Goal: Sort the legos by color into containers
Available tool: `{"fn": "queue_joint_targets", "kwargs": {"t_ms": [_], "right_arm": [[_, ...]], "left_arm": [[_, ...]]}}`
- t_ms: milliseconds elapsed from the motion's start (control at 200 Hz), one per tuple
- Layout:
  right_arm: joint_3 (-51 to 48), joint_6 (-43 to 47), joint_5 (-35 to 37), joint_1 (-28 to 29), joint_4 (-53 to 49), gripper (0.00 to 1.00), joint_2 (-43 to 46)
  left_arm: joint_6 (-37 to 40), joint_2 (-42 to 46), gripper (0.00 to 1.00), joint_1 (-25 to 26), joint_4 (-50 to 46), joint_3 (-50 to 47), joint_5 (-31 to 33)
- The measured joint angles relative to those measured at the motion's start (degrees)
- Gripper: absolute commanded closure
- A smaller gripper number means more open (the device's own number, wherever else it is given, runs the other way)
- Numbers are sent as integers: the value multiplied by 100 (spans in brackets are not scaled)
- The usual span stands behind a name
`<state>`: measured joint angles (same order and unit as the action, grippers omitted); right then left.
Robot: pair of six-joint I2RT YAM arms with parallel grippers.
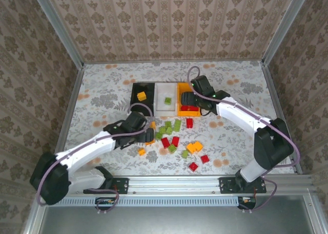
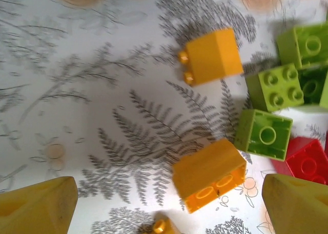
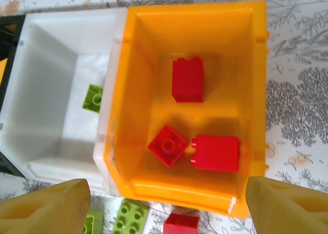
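The left end effector (image 2: 169, 208) hangs low over the surface (image 2: 77, 116). Its fingers (image 2: 36, 206) are spread wide and hold nothing. A yellow brick (image 2: 209, 173) lies on the surface between them, but it sits much closer to the right finger.

I think this is where things could go wrong. If the fingers come down here, the right one could land on the red brick (image 2: 307, 165). It could also bump the nearest green brick (image 2: 264, 134), which is just beside the yellow one. Then the yellow brick might get pushed and twist away instead of being pinched.

The yellow brick lies on its side. Its hollow bottom faces the lower edge of the left wrist view, and a smooth side faces up. Its long side runs from one finger toward the other, tipped up a little on the right. So the fingers would close on its short ends, the widest way to hold it.

The right end effector (image 3: 166, 208) is spread and empty too. It hangs above the near wall of the orange bin (image 3: 256, 80), where three red bricks (image 3: 188, 79) lie. If it drops, it could knock that wall. The white bin (image 3: 51, 49) holds a lone green brick (image 3: 93, 98).
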<state>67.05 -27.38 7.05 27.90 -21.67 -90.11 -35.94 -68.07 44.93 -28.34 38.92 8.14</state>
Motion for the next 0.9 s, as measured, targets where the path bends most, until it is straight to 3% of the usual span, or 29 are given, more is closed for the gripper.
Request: {"fn": "queue_joint_targets", "kwargs": {"t_ms": [215, 480, 900], "right_arm": [[-389, -26, -11, -66, 66, 19, 232], [-514, -28, -15, -236, 96, 19, 553], [-542, -111, -17, -376, 138, 19, 693]], "left_arm": [[157, -1021, 12, 584, -4, 334, 358], [197, -1690, 12, 684, 13, 501, 566], [289, -1843, 47, 793, 284, 472, 581]]}}
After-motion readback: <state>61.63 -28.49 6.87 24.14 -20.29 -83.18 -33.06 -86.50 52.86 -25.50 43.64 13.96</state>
